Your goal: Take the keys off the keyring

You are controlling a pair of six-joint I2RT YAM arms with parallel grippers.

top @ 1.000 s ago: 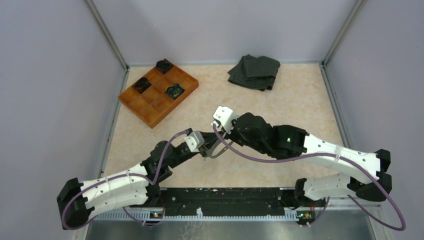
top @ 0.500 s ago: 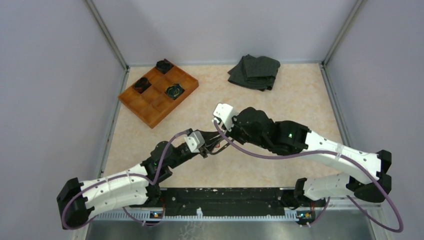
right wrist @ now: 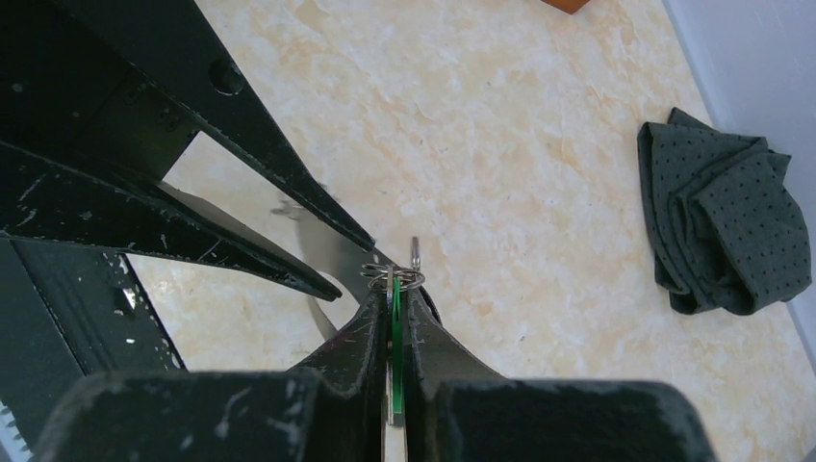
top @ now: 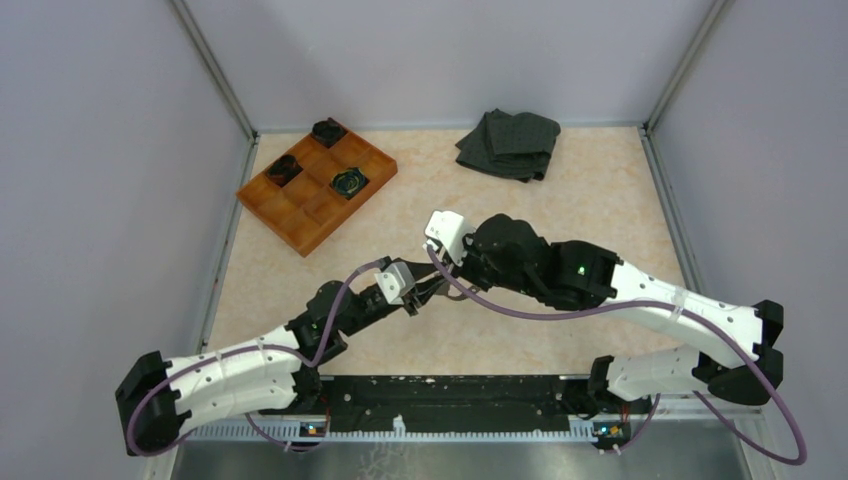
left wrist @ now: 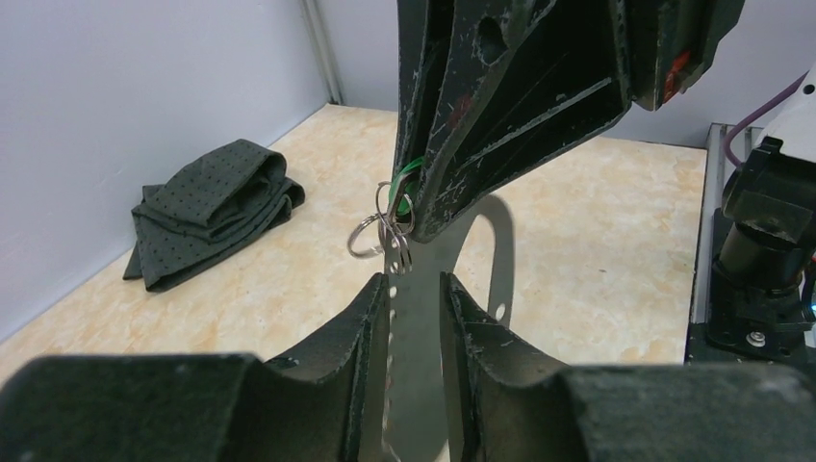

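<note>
Keyring (left wrist: 383, 234) thin, grey | right jaws clamp it | left jaws parted just short of it

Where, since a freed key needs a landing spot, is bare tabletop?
Bare tabletop lies between the orange tray and dark cloth, and between the cloth and right arm. Crowded mid-table, where left tool and right tool meet at the keyring.
</note>
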